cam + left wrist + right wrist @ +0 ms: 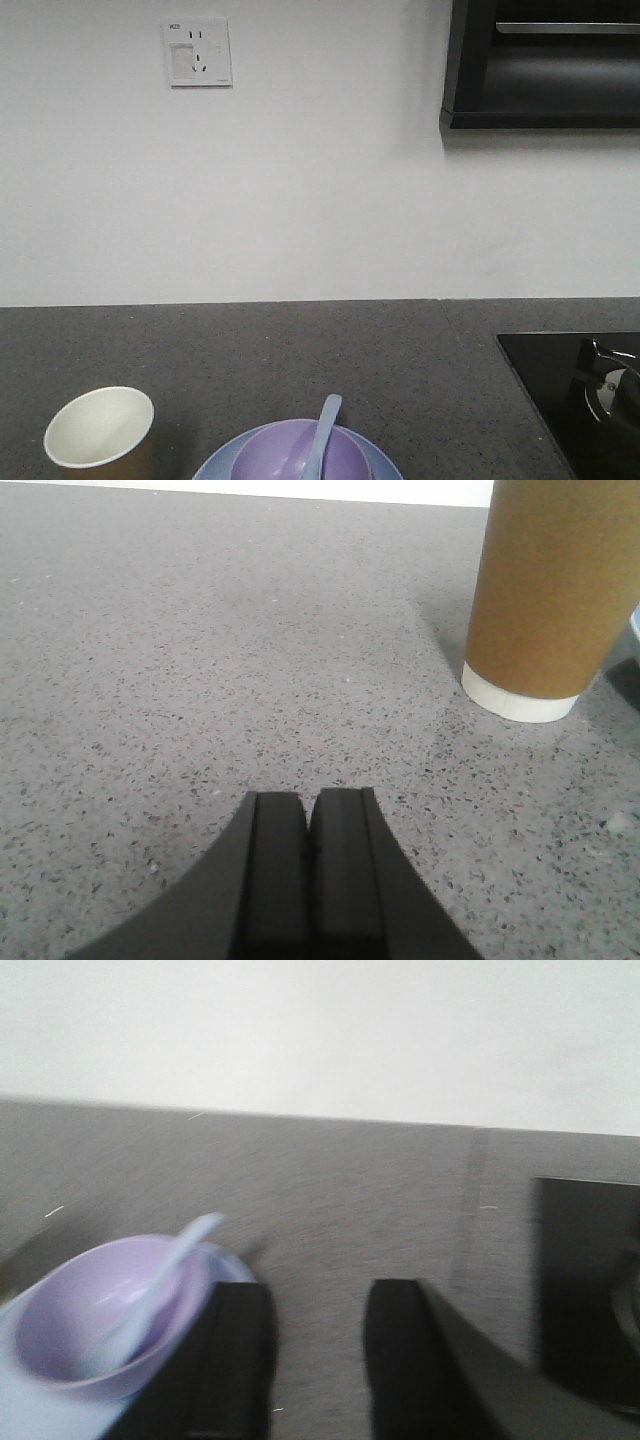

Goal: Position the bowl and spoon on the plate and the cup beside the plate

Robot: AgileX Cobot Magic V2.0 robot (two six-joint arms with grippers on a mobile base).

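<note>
Dark grey speckled stone countertop (300, 350) runs below a white wall carrying a white socket plate (197, 52), with a black shelf unit (545, 65) at upper right and a glossy black hob (570, 390) set into the counter at the right edge. From the front view, the brown paper cup (99, 430) with its cream inside stands upright at lower left, just beside the pale blue round plate (215, 465). On that plate sits the small lavender plastic bowl (290, 455), and the pale blue plastic spoon (322, 435) rests in it, handle leaning up over the far rim.

From the left wrist view, the left gripper (310, 825) lies low over bare counter, its two black fingers pressed together with nothing between them. The cup stands upright ahead to the right, apart from the fingers.

From the right wrist view, which is blurred, the right gripper (320, 1360) has its dark fingers spread, holding nothing. Bowl, spoon and plate lie at lower left, the left finger overlapping the plate's near edge in the picture; whether they touch I cannot tell.
</note>
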